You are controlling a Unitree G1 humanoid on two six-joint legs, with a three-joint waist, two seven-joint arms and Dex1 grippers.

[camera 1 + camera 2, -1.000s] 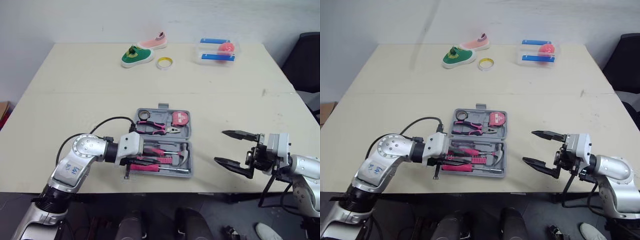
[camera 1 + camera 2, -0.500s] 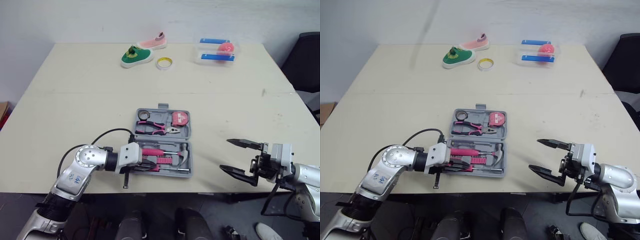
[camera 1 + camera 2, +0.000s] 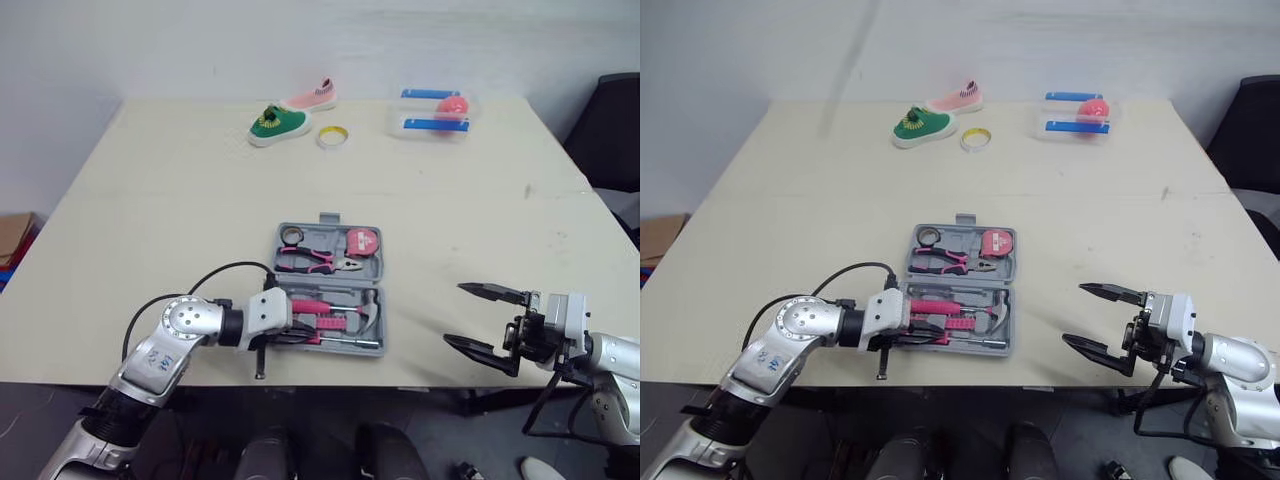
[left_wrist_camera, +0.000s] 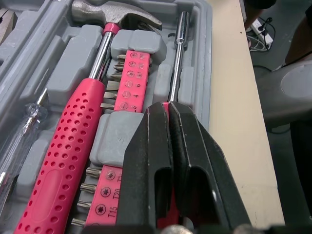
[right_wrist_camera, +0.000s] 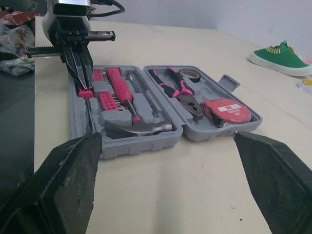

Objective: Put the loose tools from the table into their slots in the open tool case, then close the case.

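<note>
Jaws on my left gripper are shut on nothing, their tips pressing down on the pink handle of the screwdriver. Over the last second that arm has sunk lower, and the tool now lies in the front slot of the tool case, close to the table's near edge. I judge it seated, so lifting off comes next, then the lid. Its long axis runs along the near edge, tip toward the right edge. My right gripper hangs spread wide by the near right corner.

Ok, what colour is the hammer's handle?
The hammer handle is pink, dotted; best in left wrist view.
</note>
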